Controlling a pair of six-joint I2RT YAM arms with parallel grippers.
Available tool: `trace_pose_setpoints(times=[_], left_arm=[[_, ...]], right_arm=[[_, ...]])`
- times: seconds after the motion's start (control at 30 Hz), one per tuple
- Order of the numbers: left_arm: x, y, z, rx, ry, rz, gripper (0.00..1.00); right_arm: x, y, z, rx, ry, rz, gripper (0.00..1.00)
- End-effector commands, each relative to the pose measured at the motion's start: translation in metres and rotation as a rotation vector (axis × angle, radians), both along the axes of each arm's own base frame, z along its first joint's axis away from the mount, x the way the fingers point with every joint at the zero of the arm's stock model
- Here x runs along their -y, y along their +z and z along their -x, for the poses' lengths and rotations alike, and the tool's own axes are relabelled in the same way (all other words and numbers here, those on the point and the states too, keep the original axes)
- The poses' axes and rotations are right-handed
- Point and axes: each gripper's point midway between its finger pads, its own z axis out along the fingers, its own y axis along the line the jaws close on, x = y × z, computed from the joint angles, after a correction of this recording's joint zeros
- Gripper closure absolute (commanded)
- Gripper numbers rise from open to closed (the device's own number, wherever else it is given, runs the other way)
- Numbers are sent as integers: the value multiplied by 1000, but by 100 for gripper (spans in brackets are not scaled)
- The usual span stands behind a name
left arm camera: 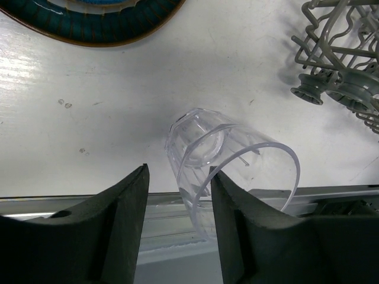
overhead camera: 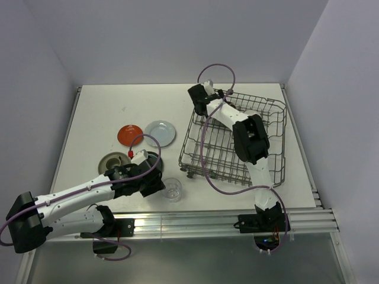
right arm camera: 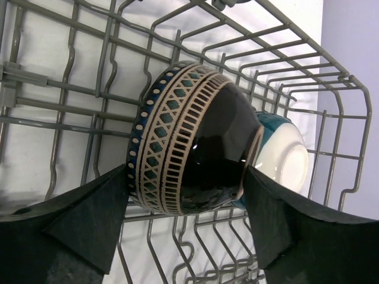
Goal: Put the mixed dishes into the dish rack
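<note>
Half open at the left pincer (left arm camera: pixel 179 173): one finger outside the glass cup (left arm camera: pixel 237 160), the other over its mouth, a gap to the wall, no grip. Cup close to the near edge of the tabletop (overhead camera: pixel 100 112), about midway along it, near the near left corner of the rack (overhead camera: pixel 220 155). Beyond the cup a dark teal plate (left arm camera: pixel 95 23); further left a grey-beige plate (overhead camera: pixel 108 158), then a red plate (overhead camera: pixel 129 134) and a pale blue plate (overhead camera: pixel 160 132) side by side towards the middle. Spread wide at the right pincer (right arm camera: pixel 187 171), a finger against each side of the brown bowl (right arm camera: pixel 195 148), on edge inside the rack by its far left corner, just beside a cream and teal bowl (right arm camera: pixel 284 154). Rack on the right half of the tabletop
</note>
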Motion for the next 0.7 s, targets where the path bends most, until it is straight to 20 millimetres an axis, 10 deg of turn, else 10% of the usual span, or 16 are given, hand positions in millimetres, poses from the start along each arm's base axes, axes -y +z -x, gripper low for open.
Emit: trace_pose_setpoints(times=[0.0, 0.4, 0.67], left_arm=[[1, 0, -3, 12, 13, -7, 54], [4, -5, 2, -2, 12, -23, 82], [9, 24, 10, 33, -13, 62, 100]], right_arm=[[-5, 42, -11, 110, -30, -53, 16], [-35, 101, 28, 193, 11, -252, 2], [-51, 139, 104, 203, 87, -519, 2]])
